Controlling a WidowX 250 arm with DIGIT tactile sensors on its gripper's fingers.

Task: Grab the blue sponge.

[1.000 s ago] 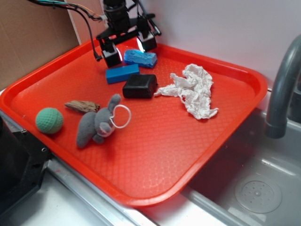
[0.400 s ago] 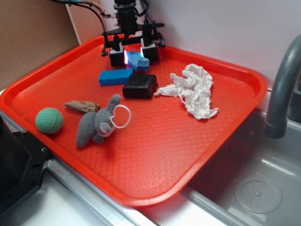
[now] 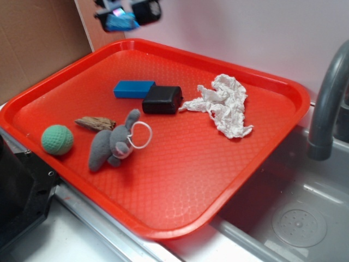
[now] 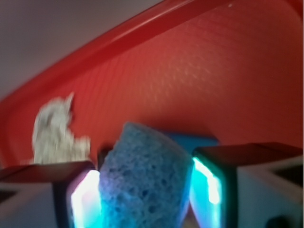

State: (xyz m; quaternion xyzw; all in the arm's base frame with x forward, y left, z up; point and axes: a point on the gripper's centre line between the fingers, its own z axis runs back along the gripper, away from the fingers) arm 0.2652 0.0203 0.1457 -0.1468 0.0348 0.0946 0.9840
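Above red tray (image 3: 283, 87), tool (image 4: 145, 190) pinches blue sponge (image 4: 142, 183).

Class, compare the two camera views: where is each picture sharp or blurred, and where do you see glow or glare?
Exterior view: the tray and its objects are sharp, while the gripper holding the blue sponge at the top edge is smeared. Wrist view: soft overall, the sponge's pores clearest, the crumpled paper blurred, and the finger pads glow brightly beside the sponge.
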